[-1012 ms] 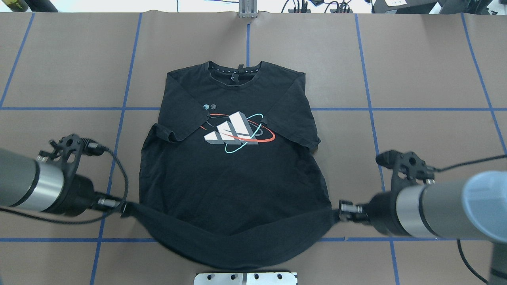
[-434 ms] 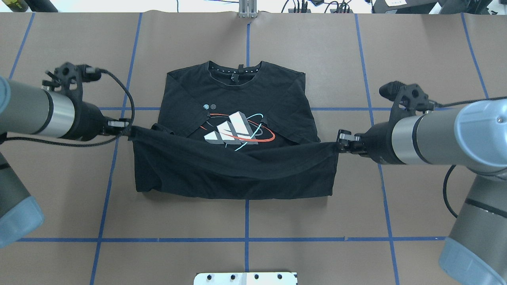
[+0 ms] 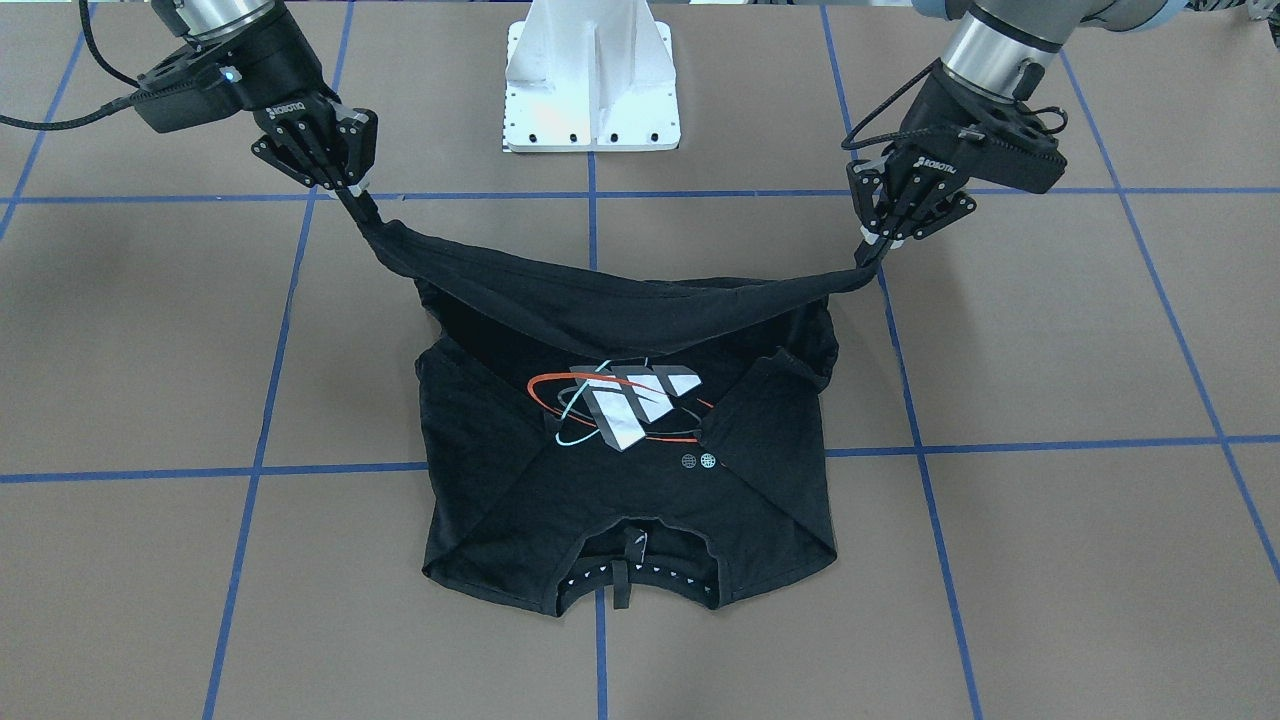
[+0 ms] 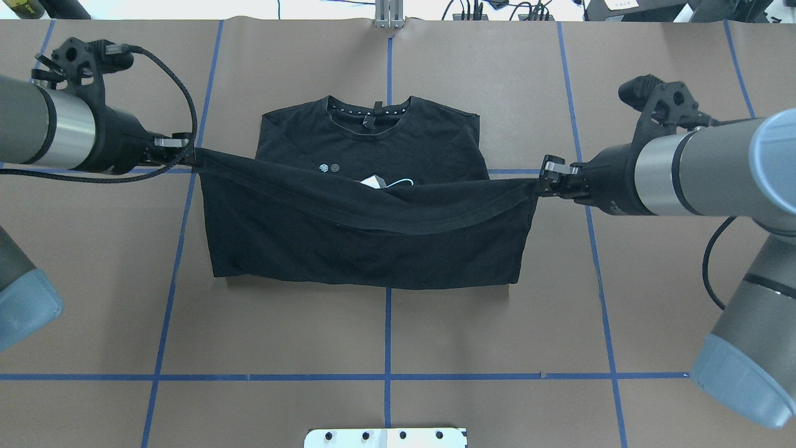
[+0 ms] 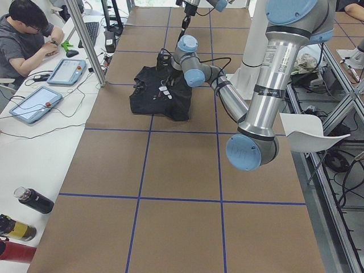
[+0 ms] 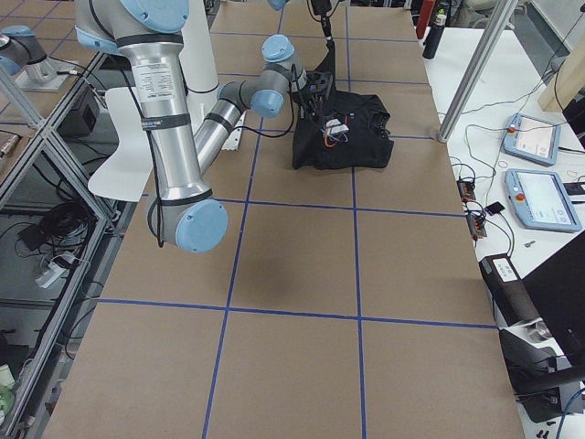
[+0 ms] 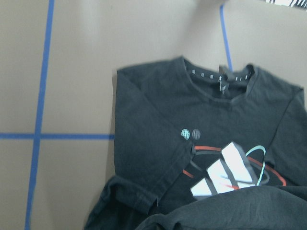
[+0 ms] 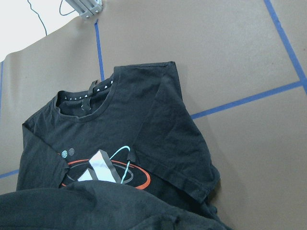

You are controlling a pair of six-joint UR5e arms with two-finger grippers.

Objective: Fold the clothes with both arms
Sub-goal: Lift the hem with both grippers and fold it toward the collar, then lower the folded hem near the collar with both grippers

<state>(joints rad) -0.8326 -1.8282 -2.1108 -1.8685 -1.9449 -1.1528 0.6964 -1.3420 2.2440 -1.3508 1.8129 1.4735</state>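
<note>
**Left gripper** (image 4: 188, 155): jaws clamped on one corner of the hem (image 4: 373, 219) of the T-shirt (image 4: 367, 258).

**Shirt:** lies front-up mid-desk (image 4: 497, 81), sleeves folded inward. The lower half is raised over the print (image 3: 625, 400), and the hem sags between the grippers.

**Right gripper** (image 4: 542, 180): jaws clamped on the other corner.

**Judgement:** the bottom-to-collar (image 4: 368, 111) fold is roughly half done. The hem is not yet laid down, and release is outstanding.

A robotics lab: taped-grid table (image 4: 497, 348), teach pendants (image 6: 542, 198) on a side bench (image 5: 23, 153), an operator (image 5: 23, 35).
</note>
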